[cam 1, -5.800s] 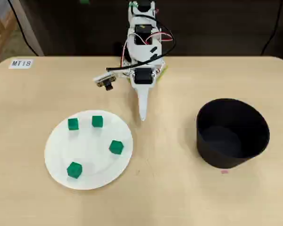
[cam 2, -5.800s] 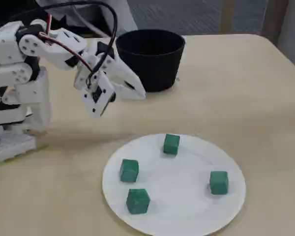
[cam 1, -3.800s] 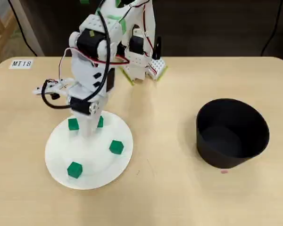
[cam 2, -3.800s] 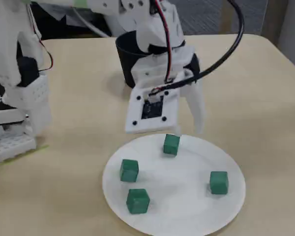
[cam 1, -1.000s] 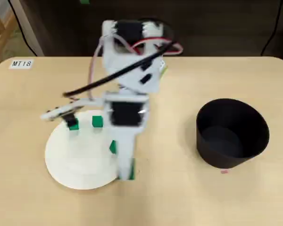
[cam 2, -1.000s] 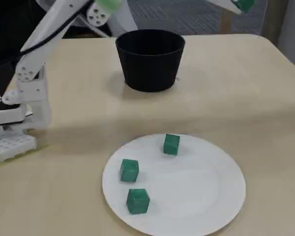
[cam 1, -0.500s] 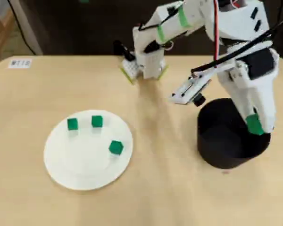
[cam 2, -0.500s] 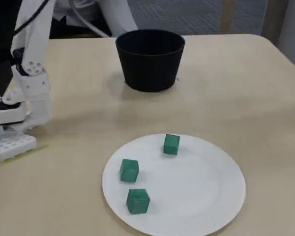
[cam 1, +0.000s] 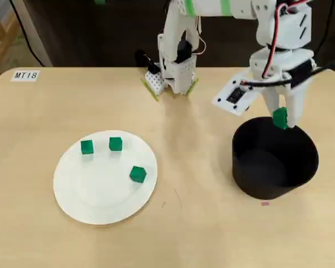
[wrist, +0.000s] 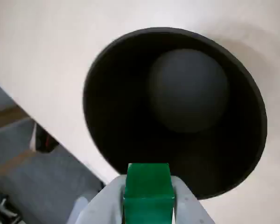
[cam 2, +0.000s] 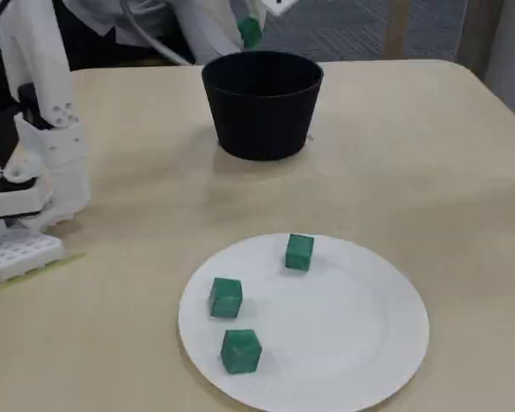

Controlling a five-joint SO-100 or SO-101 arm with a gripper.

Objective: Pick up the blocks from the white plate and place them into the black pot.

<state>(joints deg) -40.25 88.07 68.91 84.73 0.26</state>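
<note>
My gripper (cam 1: 280, 118) hangs above the far rim of the black pot (cam 1: 274, 159), shut on a green block (wrist: 147, 191). The wrist view looks straight down into the pot (wrist: 177, 107), whose inside shows no blocks. In the fixed view the held block (cam 2: 250, 33) sits just above the pot's back-left rim (cam 2: 262, 101). Three more green blocks (cam 1: 87, 147) (cam 1: 115, 144) (cam 1: 137, 174) lie on the white plate (cam 1: 100, 195) at the left. The fixed view shows the same three (cam 2: 299, 252) (cam 2: 226, 297) (cam 2: 240, 351) on the plate (cam 2: 352, 326).
The arm's white base (cam 1: 170, 78) stands at the table's far edge, seen at the left in the fixed view (cam 2: 26, 215). A small label (cam 1: 25, 75) lies at the far left corner. Bare tabletop separates plate and pot.
The gripper took one block off the plate, lifted it and swung right. In the last half second it shifted from over the pot's right side to its far rim.
</note>
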